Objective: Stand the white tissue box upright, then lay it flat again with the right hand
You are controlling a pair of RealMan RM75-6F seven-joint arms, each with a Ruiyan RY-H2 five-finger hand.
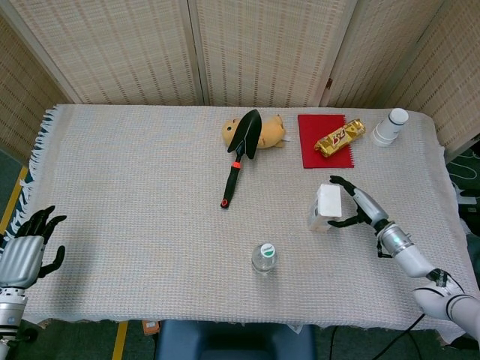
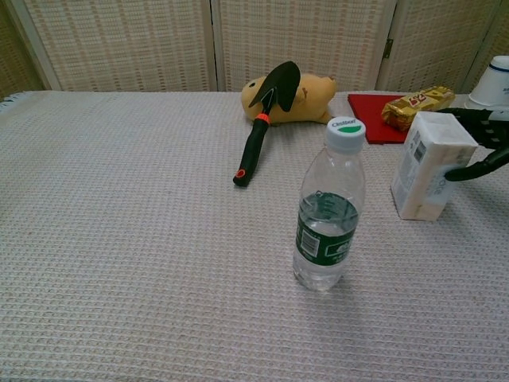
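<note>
The white tissue box [image 1: 326, 206] stands on its end right of the table's middle, upright, with its lower end flat on the table. My right hand [image 1: 358, 205] holds it from the right, fingers over the top end and thumb against the side. Only the dark fingers [image 2: 487, 121] of that hand show at the chest view's right edge. My left hand [image 1: 27, 251] hangs off the table's front left corner, fingers apart, holding nothing.
A water bottle [image 2: 328, 205] stands left of and in front of the box. Behind lie a black trowel [image 1: 240, 154] across a yellow plush toy [image 1: 271, 132], a red cloth [image 1: 324, 142] bearing a gold snack pack [image 1: 340, 137], and a white cup [image 1: 390, 126].
</note>
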